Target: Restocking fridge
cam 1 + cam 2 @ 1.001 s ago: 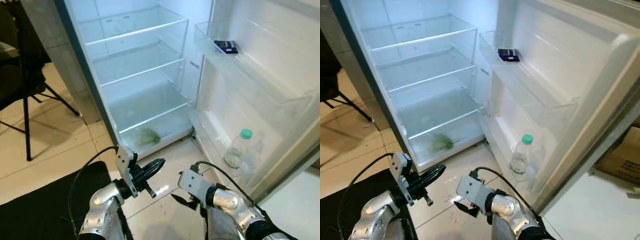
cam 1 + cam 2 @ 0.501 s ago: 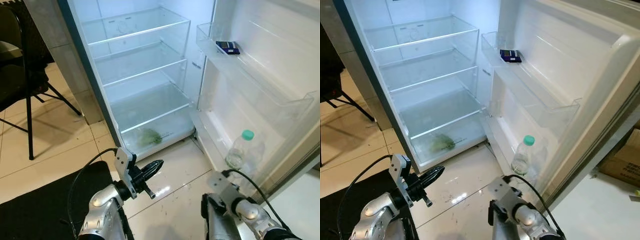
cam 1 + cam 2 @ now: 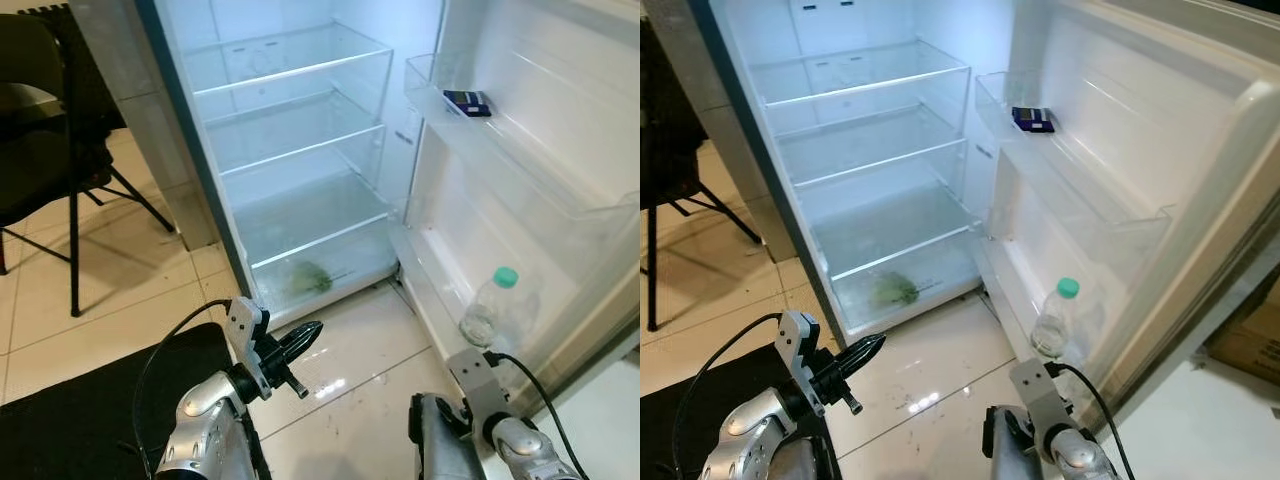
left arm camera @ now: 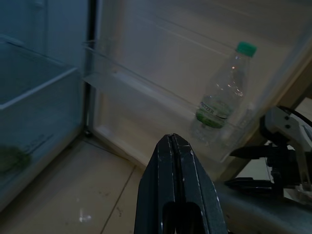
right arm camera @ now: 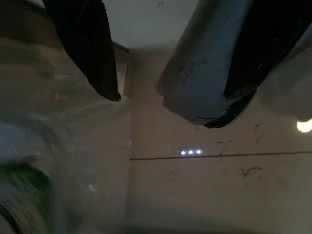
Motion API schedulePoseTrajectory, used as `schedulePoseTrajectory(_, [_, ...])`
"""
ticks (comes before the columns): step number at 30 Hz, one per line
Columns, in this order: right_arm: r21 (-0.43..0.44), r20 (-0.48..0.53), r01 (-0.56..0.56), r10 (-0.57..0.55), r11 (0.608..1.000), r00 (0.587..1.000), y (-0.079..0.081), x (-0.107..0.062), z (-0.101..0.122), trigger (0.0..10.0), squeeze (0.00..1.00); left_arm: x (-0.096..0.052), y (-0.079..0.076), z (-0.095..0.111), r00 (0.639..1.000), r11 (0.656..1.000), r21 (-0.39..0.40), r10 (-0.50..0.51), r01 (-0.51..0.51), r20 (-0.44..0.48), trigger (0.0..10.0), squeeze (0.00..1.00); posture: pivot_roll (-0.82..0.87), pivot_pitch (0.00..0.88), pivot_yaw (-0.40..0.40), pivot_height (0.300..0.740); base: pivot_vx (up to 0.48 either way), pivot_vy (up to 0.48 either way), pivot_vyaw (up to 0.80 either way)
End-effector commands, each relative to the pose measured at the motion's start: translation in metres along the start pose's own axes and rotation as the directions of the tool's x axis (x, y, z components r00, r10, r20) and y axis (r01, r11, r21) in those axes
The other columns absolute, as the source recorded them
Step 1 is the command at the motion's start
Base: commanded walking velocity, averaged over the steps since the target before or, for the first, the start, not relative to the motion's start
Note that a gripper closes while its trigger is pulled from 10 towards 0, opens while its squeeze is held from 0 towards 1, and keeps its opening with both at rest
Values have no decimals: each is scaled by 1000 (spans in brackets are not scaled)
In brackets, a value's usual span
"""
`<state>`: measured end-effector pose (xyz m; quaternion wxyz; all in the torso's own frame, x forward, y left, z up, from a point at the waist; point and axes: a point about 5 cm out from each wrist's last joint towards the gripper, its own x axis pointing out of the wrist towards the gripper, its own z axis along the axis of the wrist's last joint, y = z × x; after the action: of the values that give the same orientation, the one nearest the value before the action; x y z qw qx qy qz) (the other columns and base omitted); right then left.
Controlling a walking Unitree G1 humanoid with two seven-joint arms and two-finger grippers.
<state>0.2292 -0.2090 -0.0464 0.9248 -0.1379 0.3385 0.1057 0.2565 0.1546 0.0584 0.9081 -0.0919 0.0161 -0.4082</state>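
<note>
Right wrist view: right gripper (image 5: 168,92), fingers apart, has moved right toward the door; left gripper (image 3: 300,337) stays closed.

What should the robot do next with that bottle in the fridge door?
Probably leave alone the clear plastic bottle with a green cap. The right gripper's fingers are open beside the bottle, which stands in the lowest door shelf.

The fridge (image 3: 190,130) stands open, its glass shelves (image 3: 290,70) bare; some greens (image 3: 310,277) lie in the bottom drawer, a bottle (image 3: 492,308) occupies the low door bin and a dark box (image 3: 467,102) the upper
</note>
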Motion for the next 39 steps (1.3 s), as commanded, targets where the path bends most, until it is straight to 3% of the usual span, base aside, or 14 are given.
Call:
schedulePoseTrajectory(1, [60, -222, 24, -10, 998, 975, -1, -20, -55, 10000, 0, -1, 1, 0, 1000, 1000, 2, -5, 5, 2, 10000, 0, -72, 65, -24, 471, 0, 0, 0])
schedulePoseTrajectory(2, [60, -222, 24, -10, 998, 975, -1, -20, -55, 10000, 0, -1, 1, 0, 1000, 1000, 2, -5, 5, 2, 10000, 0, -72, 65, -24, 471, 0, 0, 0])
schedulePoseTrajectory(5, [188, -289, 139, -80, 972, 954, -10, -32, -76, 10000, 0, -5, 4, -4, 1000, 1000, -3, 11, -11, -16, 10000, 0, -71, 66, -22, 471, 0, 0, 0])
schedulePoseTrajectory(16, [273, -342, 229, -128, 934, 931, -17, -44, -93, 10000, 0, -14, 7, -13, 998, 998, -24, 56, -57, -42, 10000, 0, -69, 66, -24, 471, 0, 0, 0])
schedulePoseTrajectory(21, [288, -379, 283, -162, 915, 911, -22, -50, -101, 10000, 0, -26, 15, -27, 983, 985, -55, 158, -163, -91, 10000, 0, -70, 66, -23, 471, 0, 0, 0])
schedulePoseTrajectory(22, [288, -391, 311, -186, 906, 901, -26, -53, -104, 10000, 0, -40, 23, -37, 959, 959, -87, 259, -270, -117, 10000, 0, -70, 67, -23, 475, 0, 0, 0])
schedulePoseTrajectory(25, [290, -391, 318, -192, 903, 900, -27, -54, -104, 10000, 0, -46, 27, -40, 945, 944, -100, 302, -315, -128, 10000, 0, -72, 65, -22, 480, 0, 0, 0])
schedulePoseTrajectory(30, [298, -400, 353, -220, 887, 890, -33, -56, -105, 10000, 0, -78, 39, -56, 846, 837, -146, 501, -527, -183, 10000, 0, -70, 64, -23, 504, 0, 0, 0])
schedulePoseTrajectory(31, [298, -400, 353, -220, 887, 890, -33, -56, -105, 10000, 0, -78, 39, -56, 846, 837, -146, 501, -527, -183, 10000, 0, -70, 64, -23, 504, 0, 0, 0])
schedulePoseTrajectory(32, [298, -404, 359, -224, 885, 887, -34, -57, -106, 10000, 0, -93, 41, -64, 799, 791, -146, 558, -594, -227, 10000, 0, -68, 62, -26, 514, 0, 0, 0])
schedulePoseTrajectory(33, [298, -404, 359, -224, 885, 887, -34, -57, -106, 10000, 0, -93, 41, -64, 799, 791, -146, 558, -594, -227, 10000, 0, -68, 62, -26, 514, 0, 0, 0])
schedulePoseTrajectory(34, [297, -407, 362, -225, 883, 885, -35, -57, -106, 10000, 0, -106, 42, -69, 753, 745, -150, 606, -651, -256, 10000, 0, -68, 62, -24, 524, 0, 0, 0])
schedulePoseTrajectory(36, [295, -410, 363, -227, 884, 884, -35, -58, -107, 10000, 0, -116, 43, -73, 716, 705, -155, 642, -692, -273, 10000, 0, -67, 60, -25, 533, 0, 0, 0])
schedulePoseTrajectory(39, [294, -410, 364, -227, 884, 883, -35, -58, -107, 10000, 0, -120, 43, -74, 700, 689, -155, 656, -708, -282, 10000, 0, -68, 60, -24, 538, 0, 0, 0])
